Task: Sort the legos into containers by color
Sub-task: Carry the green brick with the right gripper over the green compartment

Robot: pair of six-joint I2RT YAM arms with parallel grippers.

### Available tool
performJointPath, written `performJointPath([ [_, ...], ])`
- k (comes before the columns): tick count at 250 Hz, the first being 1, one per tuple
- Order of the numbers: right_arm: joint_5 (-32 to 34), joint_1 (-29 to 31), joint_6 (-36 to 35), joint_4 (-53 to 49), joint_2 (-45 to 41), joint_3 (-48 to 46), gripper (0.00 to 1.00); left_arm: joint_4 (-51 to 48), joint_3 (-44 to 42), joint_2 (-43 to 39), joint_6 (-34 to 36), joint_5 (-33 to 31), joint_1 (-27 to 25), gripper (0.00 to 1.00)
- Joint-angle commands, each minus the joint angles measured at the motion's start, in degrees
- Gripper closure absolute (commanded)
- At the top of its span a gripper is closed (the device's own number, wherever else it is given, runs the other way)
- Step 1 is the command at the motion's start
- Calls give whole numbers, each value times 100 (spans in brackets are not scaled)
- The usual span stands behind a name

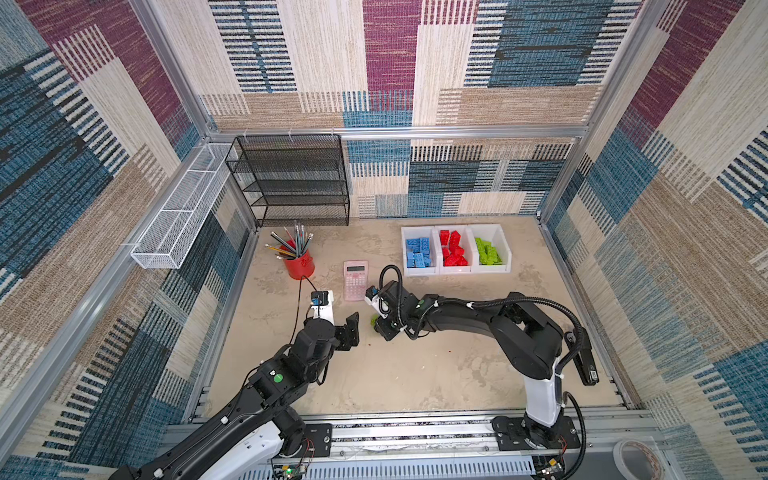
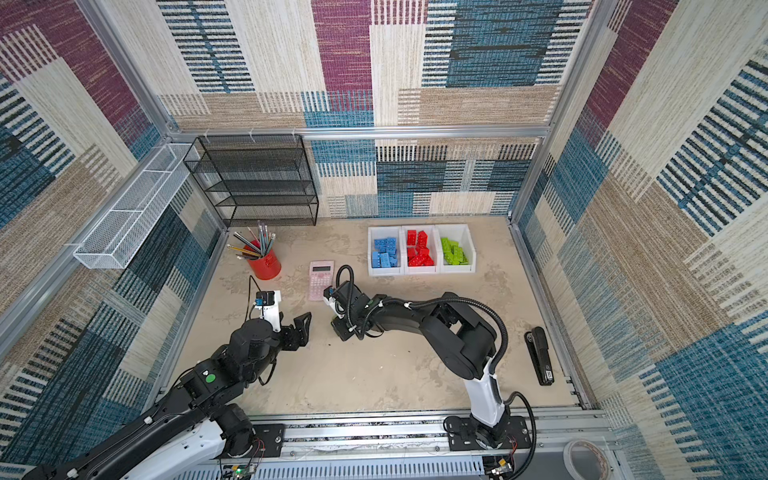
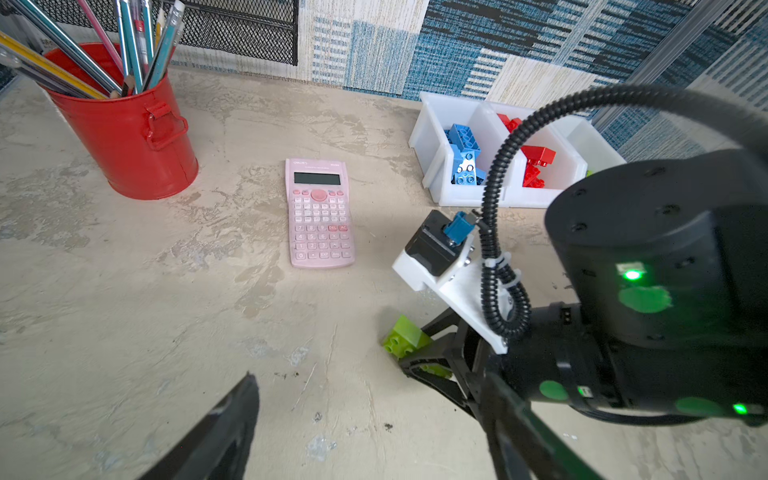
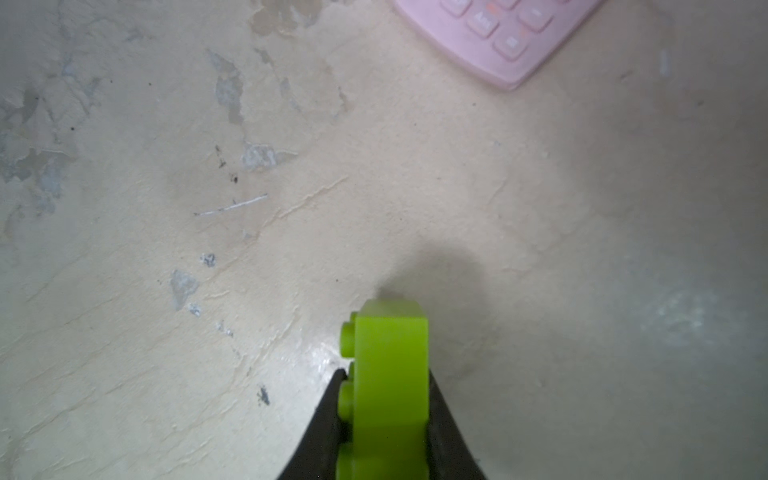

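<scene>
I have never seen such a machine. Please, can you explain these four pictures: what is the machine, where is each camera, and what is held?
These are two robot arms on a table. Two pictures look down from above; the other two come from a camera on each arm's wrist. On the table are a pink calculator, a red cup of pencils, and three white containers holding blue, red and green legos. The right gripper is shut on one green lego; the left gripper is open, holding nothing.
</scene>
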Motion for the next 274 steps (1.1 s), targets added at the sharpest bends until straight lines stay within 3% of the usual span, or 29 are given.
performJointPath([
  [1, -79, -210, 249, 188, -238, -158, 80, 317, 210, 332, -63, 216, 5, 16],
  [74, -609, -1293, 430, 508, -1064, -690, 83, 1100, 1021, 2033, 7, 614, 5, 16],
  [157, -1499, -3126, 621, 644, -1632, -414, 85, 1438, 3050, 4529, 15, 1549, 5, 18],
  [208, -1751, -4005, 842, 806, -1521, -7, 86, 1498, 3974, 5596, -11, 2002, -3, 18],
  [274, -1539, -4765, 1001, 791, -819, 792, 87, 1161, 5098, 6604, 224, 2133, -4, 19],
])
